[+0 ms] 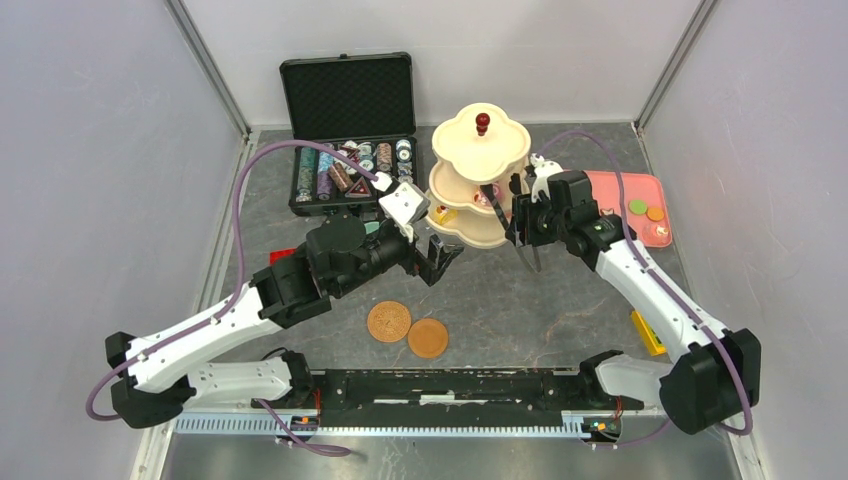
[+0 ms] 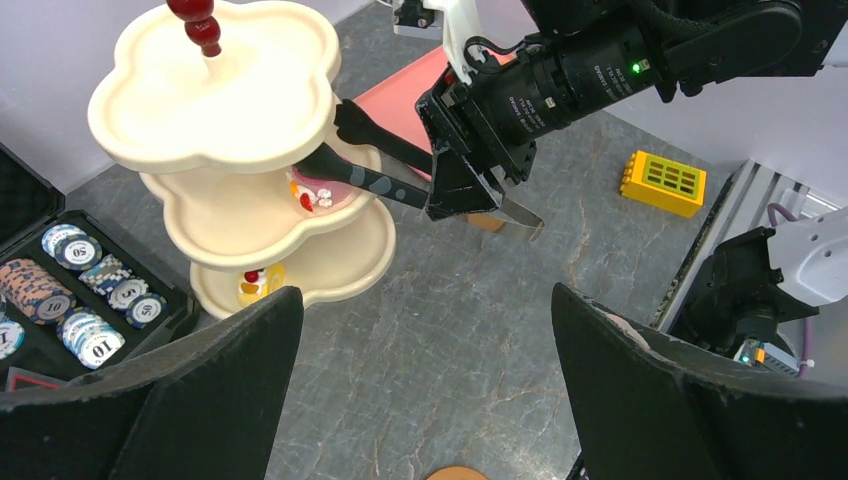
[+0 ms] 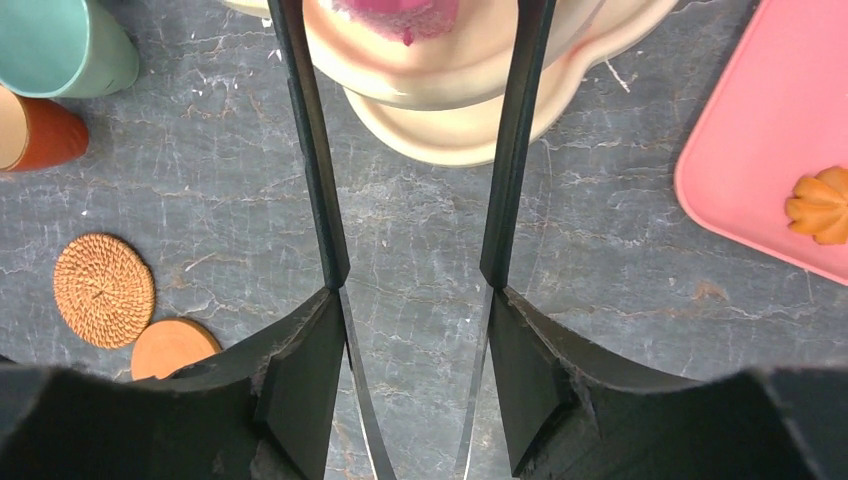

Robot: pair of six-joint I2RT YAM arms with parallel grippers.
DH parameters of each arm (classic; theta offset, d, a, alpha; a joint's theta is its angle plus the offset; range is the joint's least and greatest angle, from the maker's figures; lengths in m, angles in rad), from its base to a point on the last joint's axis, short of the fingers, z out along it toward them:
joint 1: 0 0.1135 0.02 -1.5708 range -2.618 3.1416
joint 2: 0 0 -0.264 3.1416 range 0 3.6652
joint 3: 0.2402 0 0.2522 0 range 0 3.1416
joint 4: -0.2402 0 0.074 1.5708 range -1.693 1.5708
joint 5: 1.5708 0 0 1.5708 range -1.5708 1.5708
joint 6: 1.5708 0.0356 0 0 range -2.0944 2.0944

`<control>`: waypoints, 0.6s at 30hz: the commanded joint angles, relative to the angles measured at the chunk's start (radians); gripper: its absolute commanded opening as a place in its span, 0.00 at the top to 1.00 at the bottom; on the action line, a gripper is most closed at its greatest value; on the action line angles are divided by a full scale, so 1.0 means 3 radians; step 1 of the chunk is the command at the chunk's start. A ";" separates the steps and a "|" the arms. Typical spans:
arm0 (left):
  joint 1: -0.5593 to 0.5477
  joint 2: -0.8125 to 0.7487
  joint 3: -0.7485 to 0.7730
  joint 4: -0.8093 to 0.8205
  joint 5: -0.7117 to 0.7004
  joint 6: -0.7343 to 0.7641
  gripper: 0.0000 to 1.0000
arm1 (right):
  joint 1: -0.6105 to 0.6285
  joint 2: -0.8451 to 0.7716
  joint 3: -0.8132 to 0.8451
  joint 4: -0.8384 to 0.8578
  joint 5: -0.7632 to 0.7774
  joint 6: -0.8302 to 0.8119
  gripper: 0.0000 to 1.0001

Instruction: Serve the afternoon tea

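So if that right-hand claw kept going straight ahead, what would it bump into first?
Most likely the pink pastry on the middle tier of the stand, which lies just ahead of the right gripper, in line with its open tongs. Depth is unclear, so the tier itself might touch first.

The left arm is stretching in from the near left, and the left end effector (image 1: 440, 260) is gaping fully wide (its 2 broad fingers (image 2: 200, 400) framing the wrist view). The right arm is angling inward, the right end effector (image 2: 451, 190) holding a pair of tongs, their slim arms (image 3: 310, 150) parted.
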 commanded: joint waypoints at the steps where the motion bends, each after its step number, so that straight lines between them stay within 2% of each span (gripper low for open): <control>1: 0.0007 -0.0065 -0.0004 0.0186 -0.0048 0.0154 0.00 | 0.0019 -0.0161 0.0142 0.0044 0.0158 0.0009 0.43; 5: 0.0005 -0.0065 -0.0004 0.0175 -0.0030 0.0145 0.00 | 0.0021 -0.0326 0.0150 -0.0081 0.0270 0.0000 0.44; 8: 0.0003 -0.0070 -0.0004 0.0175 -0.0020 0.0135 0.00 | 0.0021 -0.0521 0.0101 -0.0234 0.0381 -0.0030 0.49; 14: 0.0005 -0.0091 -0.0004 0.0180 0.0023 0.0101 0.00 | -0.0002 -0.0894 -0.0010 -0.0759 0.1170 -0.0062 0.50; 18: 0.0005 -0.0098 -0.0007 0.0187 0.0039 0.0098 0.00 | -0.0161 -0.0927 0.0005 -0.0922 0.1570 -0.0147 0.50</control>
